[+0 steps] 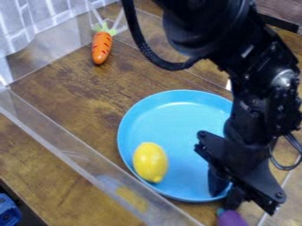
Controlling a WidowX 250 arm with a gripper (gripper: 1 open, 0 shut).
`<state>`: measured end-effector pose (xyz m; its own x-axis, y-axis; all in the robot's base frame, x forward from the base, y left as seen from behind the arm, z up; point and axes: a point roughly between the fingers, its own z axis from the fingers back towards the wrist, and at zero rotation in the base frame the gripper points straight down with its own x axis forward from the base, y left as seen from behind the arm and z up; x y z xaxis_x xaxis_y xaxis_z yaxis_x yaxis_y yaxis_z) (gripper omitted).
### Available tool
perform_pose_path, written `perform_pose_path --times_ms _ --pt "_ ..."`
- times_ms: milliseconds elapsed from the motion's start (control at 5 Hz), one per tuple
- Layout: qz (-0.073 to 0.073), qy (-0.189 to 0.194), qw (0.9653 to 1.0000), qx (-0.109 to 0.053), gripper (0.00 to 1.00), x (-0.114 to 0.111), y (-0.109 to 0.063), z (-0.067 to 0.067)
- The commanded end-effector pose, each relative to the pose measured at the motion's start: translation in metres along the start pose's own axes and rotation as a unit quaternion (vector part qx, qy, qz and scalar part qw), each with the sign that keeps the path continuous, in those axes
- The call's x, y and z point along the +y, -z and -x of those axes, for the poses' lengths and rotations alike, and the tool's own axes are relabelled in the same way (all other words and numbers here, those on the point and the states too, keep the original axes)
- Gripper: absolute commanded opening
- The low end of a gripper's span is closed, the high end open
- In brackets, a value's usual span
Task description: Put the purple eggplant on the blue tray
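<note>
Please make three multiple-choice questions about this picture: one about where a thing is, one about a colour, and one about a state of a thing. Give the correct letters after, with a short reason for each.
1. Where does the yellow lemon lie?
A. on the blue tray
B. on the wood beside the carrot
C. in the claw

2. What colour is the carrot at the top left?
A. purple
B. orange with a green top
C. white

3. Is the purple eggplant on the blue tray yet?
A. yes, in its middle
B. yes, against the lemon
C. no, it is outside the rim at the bottom edge of the view

Answers:
1 A, the lemon rests inside the tray near its front rim.
2 B, its body is orange and its leaf end is green.
3 C, only a purple bit shows below the tray, under the arm.
</note>
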<state>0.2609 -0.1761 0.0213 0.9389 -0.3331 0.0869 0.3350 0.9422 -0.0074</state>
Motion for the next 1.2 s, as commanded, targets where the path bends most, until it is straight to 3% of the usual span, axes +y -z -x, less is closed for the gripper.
perform_pose_path --times_ms 0,200,600,800,1000 --pt "0.012 -0.039 0.9992 0.0 0.0 -0.017 -0.003 0.008" --pt "0.013 -0.065 0.9978 0.003 0.0 -0.017 0.0 0.011" --pt "0.019 -0.06 0.998 0.011 0.0 -0.013 -0.002 0.013" --pt "0.023 -0.059 0.9979 0.016 1.0 -0.01 0.001 0.014" --pt "0.025 -0.06 0.9977 0.021 1.0 -0.006 0.002 0.013"
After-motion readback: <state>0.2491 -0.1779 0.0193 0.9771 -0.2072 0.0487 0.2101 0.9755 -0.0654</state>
